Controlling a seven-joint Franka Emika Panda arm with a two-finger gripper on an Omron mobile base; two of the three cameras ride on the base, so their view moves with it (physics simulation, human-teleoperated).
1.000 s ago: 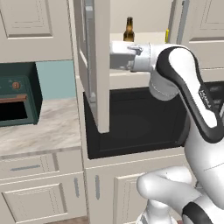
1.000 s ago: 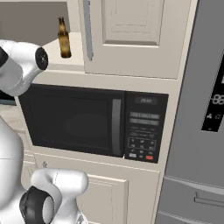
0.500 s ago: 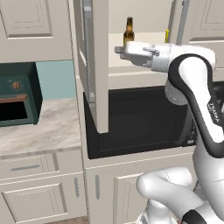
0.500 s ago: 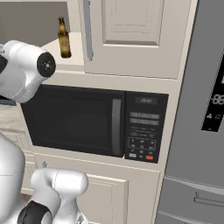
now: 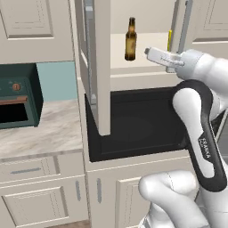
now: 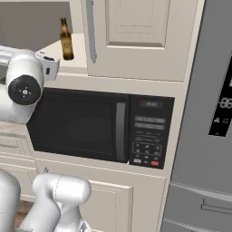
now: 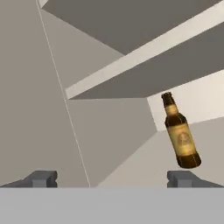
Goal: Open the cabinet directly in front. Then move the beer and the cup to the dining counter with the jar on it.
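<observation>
cabinet (image 5: 95, 67): only the left door stands swung out, the right one is shut; the left door is seen edge-on in the left base view, the right door (image 6: 136, 36) with its grey bar handle (image 6: 90, 29) faces the right base view.
shelf (image 5: 147, 51): pale, inside the cabinet, just above the microwave.
beer (image 5: 130, 40): upright on the shelf, toward its left part, clear of both doors; tan label facing out. In the hand view it (image 7: 180, 133) appears leaning, at the right of the frame, above the right fingertip.
cup (image 5: 169, 40): only a thin yellow strip shows, on the shelf to the right of the beer, mostly hidden behind the right door's edge and the hand.
fingers (image 7: 41, 178): spread wide, nothing between them; both dark tips sit at the bottom of the hand view with bare shelf and cabinet wall between.
hand (image 5: 162, 57): raised to shelf height, in front of the shelf's front edge, pointing left toward the beer; near the bottle but apart from it.
arm (image 5: 200, 133): bent up from the lower right of the left base view, crossing in front of the microwave.
microwave (image 6: 99, 124): black, built in below the cabinet, door shut, keypad on its right.
oven (image 5: 15, 95): dark green, on the marble surface (image 5: 40, 129) to the left.
fridge (image 6: 208, 113): grey, at the right of the right base view.
</observation>
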